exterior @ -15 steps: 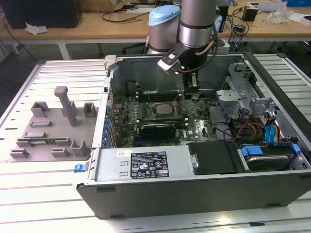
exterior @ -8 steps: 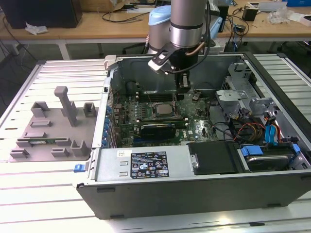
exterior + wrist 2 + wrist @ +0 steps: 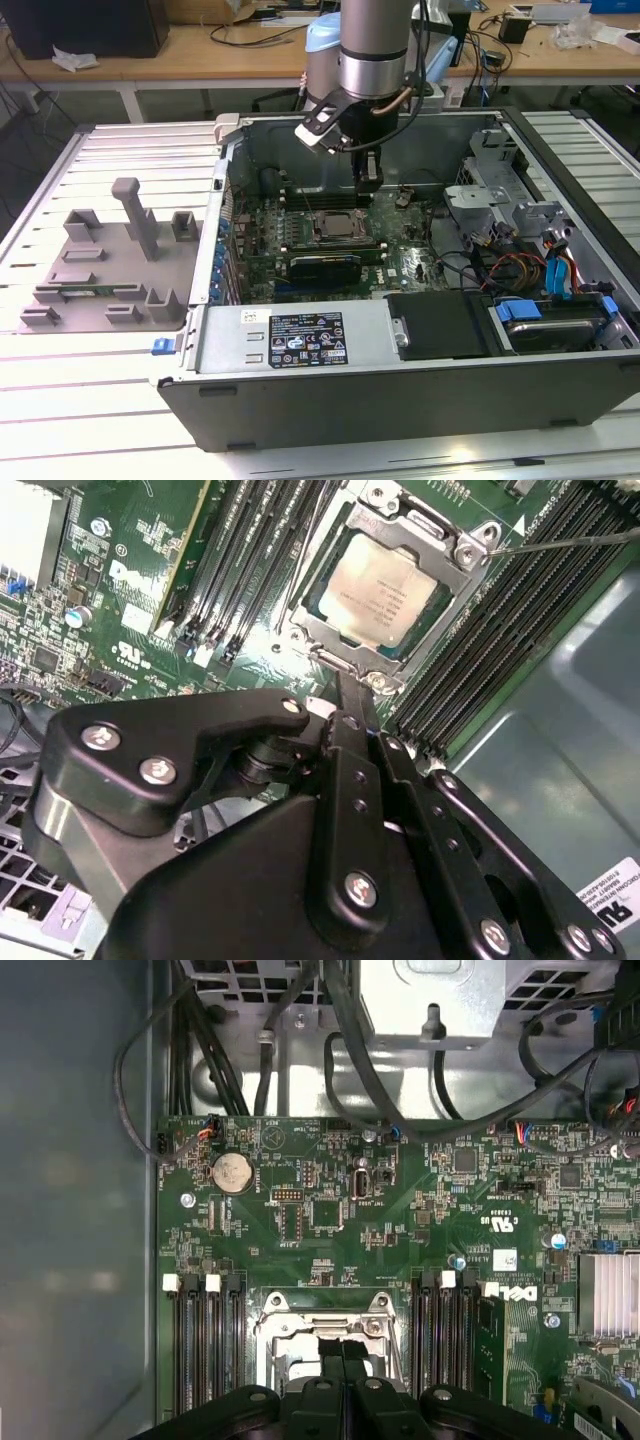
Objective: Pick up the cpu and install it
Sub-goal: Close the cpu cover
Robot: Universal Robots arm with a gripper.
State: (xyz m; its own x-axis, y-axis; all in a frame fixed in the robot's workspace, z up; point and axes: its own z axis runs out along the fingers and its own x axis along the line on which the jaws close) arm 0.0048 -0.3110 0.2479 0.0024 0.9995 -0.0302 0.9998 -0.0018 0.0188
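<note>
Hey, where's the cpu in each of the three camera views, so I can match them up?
Exterior view: the cpu lies in the socket frame, close by the gripper.
Second wrist view: silvery square seated in the frame, just beyond the gripper.
First wrist view: the gripper covers the frame's middle; the cpu cannot be made out.
Shared landmark: the socket frame between black memory slots.

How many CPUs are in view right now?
1. The cpu sits in the socket frame on the motherboard, near the gripper. No other is in view.
</note>
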